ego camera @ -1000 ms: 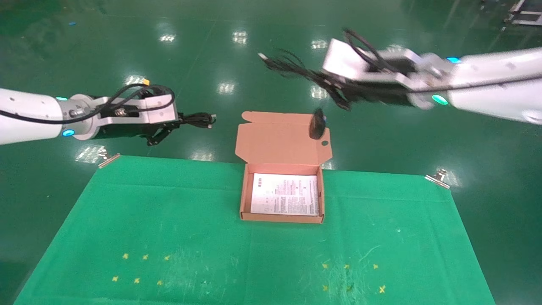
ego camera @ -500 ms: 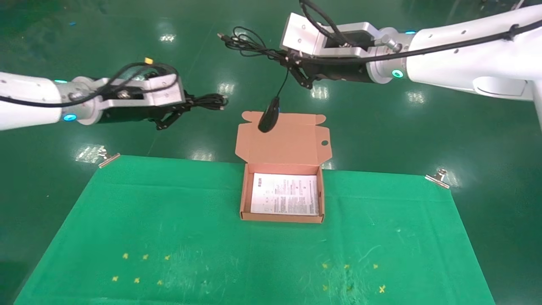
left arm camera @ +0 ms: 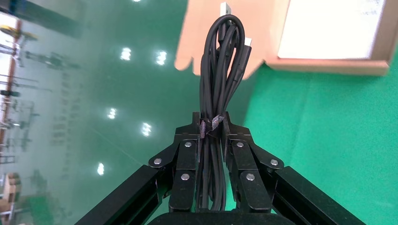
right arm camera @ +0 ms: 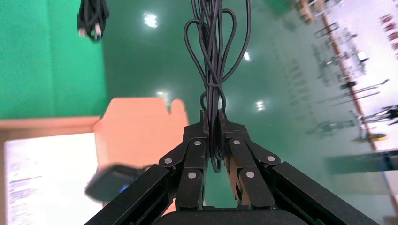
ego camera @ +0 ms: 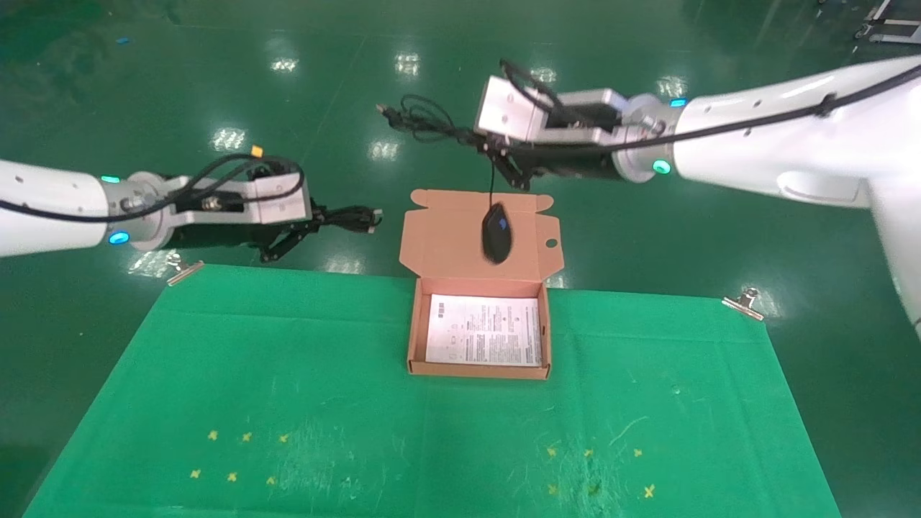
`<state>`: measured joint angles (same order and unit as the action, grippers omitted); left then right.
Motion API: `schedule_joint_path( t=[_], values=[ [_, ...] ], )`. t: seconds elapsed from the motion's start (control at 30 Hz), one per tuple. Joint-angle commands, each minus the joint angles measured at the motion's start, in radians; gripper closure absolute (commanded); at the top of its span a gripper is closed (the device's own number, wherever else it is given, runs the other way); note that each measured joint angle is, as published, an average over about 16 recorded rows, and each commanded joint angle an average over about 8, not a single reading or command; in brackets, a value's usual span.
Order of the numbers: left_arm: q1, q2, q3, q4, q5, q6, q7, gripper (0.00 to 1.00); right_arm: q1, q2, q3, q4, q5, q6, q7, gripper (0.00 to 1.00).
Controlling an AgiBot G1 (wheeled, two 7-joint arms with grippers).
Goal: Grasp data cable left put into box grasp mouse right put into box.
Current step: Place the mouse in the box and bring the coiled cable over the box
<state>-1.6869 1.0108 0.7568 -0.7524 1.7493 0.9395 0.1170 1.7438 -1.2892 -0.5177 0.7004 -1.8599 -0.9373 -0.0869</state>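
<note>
Left tool (ego camera: 288, 234) clamps the data cable (ego camera: 350, 217); right tool (ego camera: 504, 162) grips the mouse (ego camera: 496, 232) cord; box (ego camera: 414, 338) sheet print unreadable.

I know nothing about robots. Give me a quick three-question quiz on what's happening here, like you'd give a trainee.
1. True or false: the mouse already lies inside the box.
2. What does the left gripper hold? A) the mouse B) the data cable C) nothing
3. Fill in: the right gripper grips the mouse's ____, not its body.

Key:
1. False. It hangs in the air in front of the open lid.
2. B. The fingers are clamped on the coiled bundle.
3. Cord. The mouse dangles below it.
</note>
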Motion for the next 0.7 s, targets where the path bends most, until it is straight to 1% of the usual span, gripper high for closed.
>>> schedule_joint_path(
  t=[0.03, 0.27, 0.47, 0.7],
  values=[
    [0.008, -0.004, 0.006, -0.005, 0.009, 0.003, -0.009, 1.00, -0.008, -0.004, -0.004, -0.012, -0.003, -0.002, -0.005, 1.00],
    [0.015, -0.012, 0.028, -0.029, 0.058, 0.006, -0.073, 1.00, -0.034, -0.039, -0.021, -0.068, -0.001, 0.010, -0.030, 1.00],
    [0.020, -0.018, 0.033, -0.059, 0.075, 0.005, -0.107, 1.00, -0.059, -0.059, -0.051, -0.116, 0.006, 0.029, -0.050, 1.00],
    [0.026, -0.024, 0.036, -0.082, 0.085, 0.003, -0.128, 1.00, -0.100, -0.070, -0.106, -0.142, 0.053, 0.048, -0.051, 1.00]
  ],
)
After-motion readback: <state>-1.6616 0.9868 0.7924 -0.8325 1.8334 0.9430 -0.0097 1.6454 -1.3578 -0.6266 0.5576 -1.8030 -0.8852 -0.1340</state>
